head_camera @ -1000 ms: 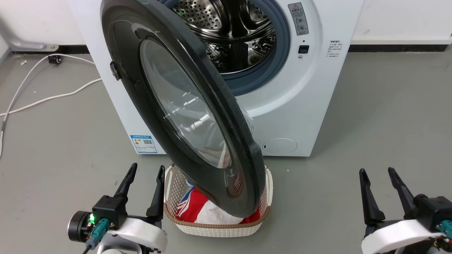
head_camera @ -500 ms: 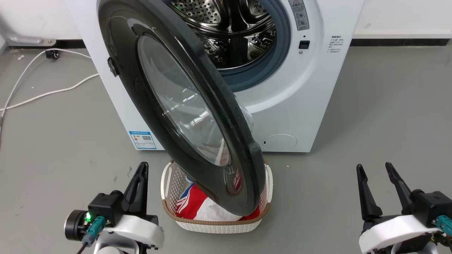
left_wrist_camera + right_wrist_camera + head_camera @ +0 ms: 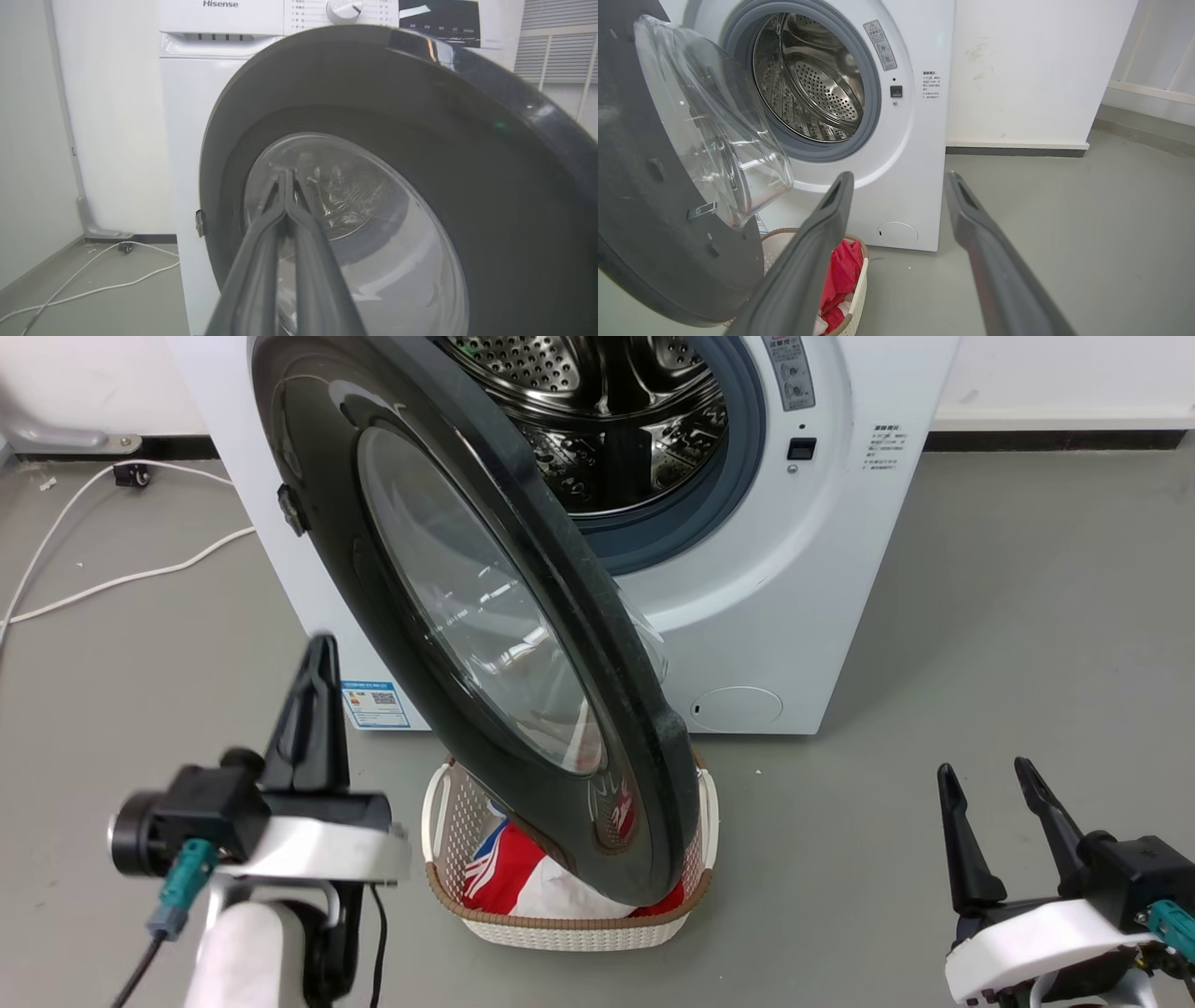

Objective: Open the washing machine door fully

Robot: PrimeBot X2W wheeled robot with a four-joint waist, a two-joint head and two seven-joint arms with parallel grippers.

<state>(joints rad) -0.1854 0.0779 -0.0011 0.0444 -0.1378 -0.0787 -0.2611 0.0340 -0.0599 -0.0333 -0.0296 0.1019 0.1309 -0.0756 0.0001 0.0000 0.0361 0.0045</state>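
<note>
The white washing machine (image 3: 794,588) stands with its steel drum (image 3: 607,401) exposed. The washing machine door (image 3: 317,523), glossy black with a clear glass window, is swung out partway, its free edge toward me. In the right wrist view the door's inner side (image 3: 644,224) and its bulging bowl are at the left. My left gripper (image 3: 322,644) is shut and empty, raised left of the door's outer face without touching it. In the left wrist view it (image 3: 285,173) points at the door (image 3: 467,186). My right gripper (image 3: 983,767) (image 3: 899,175) is open and empty, low at the right.
A white laundry basket (image 3: 569,933) with red and white clothes sits on the floor under the door's free edge. A white cable (image 3: 121,579) runs across the grey floor left of the machine. Open floor lies to the machine's right.
My left gripper has shut its fingers and risen toward the door's outer face. The right gripper has hardly moved. The camera has shifted slightly; the door stands at the same angle.
</note>
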